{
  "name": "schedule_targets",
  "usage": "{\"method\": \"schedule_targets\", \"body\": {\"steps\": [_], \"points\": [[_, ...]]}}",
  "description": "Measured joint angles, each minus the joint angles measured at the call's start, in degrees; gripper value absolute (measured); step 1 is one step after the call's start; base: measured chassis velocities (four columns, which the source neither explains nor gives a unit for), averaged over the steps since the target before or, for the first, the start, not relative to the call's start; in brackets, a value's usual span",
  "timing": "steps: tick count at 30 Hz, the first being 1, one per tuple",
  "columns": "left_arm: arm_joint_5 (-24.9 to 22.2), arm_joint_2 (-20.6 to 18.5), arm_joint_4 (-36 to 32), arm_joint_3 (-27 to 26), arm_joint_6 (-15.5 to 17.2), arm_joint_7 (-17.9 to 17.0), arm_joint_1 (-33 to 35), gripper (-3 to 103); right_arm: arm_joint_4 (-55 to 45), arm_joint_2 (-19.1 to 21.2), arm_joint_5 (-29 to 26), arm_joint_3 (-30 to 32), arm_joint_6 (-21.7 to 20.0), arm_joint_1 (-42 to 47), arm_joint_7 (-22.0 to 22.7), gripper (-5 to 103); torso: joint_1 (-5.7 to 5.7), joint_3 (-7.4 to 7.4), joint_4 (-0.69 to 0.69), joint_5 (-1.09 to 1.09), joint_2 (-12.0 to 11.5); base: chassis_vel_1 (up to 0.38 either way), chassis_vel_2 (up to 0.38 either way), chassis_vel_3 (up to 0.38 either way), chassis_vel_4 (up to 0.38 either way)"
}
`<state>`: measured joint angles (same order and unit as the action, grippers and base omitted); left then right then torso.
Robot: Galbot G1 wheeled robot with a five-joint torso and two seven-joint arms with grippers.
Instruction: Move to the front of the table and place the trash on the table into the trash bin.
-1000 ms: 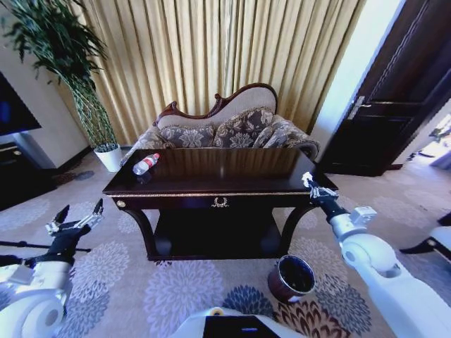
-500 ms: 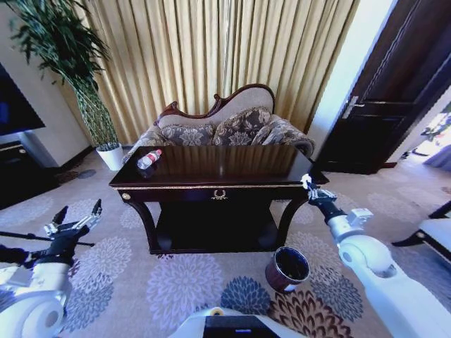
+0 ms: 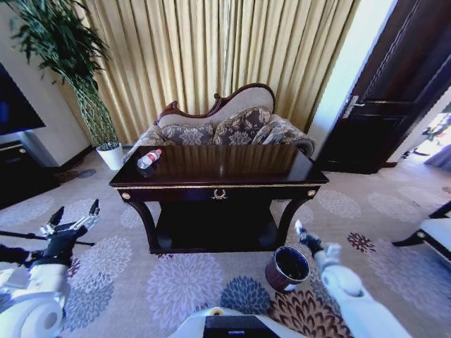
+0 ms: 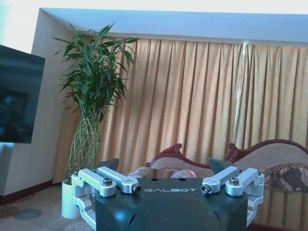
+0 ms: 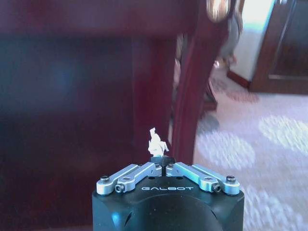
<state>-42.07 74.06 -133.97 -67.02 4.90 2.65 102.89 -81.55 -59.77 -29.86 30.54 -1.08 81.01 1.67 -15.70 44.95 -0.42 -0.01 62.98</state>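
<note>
— One piece of trash is held now, I think. What do you see, from the big things to the small?

— First the table (image 3: 219,172): long, dark, very glossy wood with a thin gold line on the edge, a gold emblem in front and curved legs. Its top shines like a mirror. Then the trash bin (image 3: 287,268), round and reddish-brown with a black inside, standing on the flowered carpet near the table's front right leg.

— And the bottle?

— The clear plastic bottle (image 3: 147,160) with red cap lies on its side at the far left corner of the table. Smooth and round, so I judge it may roll if pushed.

— The right gripper?

— The right gripper (image 5: 165,166) is clenched on a white crumpled scrap (image 5: 155,142), thin and light like paper. It is low, just beside the bin, a little over its rim.

— How to do this step well?

— I would bring the tips fully above the black opening before letting go; such a light scrap can drift or stick to a finger.

— The left gripper?

— The left gripper (image 3: 70,226) hangs spread apart and empty, raised above table height at the robot's left side, well apart from the table.
</note>
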Motion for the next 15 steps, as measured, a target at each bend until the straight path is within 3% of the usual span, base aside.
{"method": "schedule_targets", "body": {"steps": [15], "points": [[0.0, 0.6, -1.2, -0.1, 0.2, -0.3, -0.3, 100, 24.8, -1.9, 6.3, -7.3, 7.7, -12.4, 0.0, 0, 0.0, 0.0, 0.0, 0.01, 0.0, 0.0, 0.0, 0.0, 0.0]]}}
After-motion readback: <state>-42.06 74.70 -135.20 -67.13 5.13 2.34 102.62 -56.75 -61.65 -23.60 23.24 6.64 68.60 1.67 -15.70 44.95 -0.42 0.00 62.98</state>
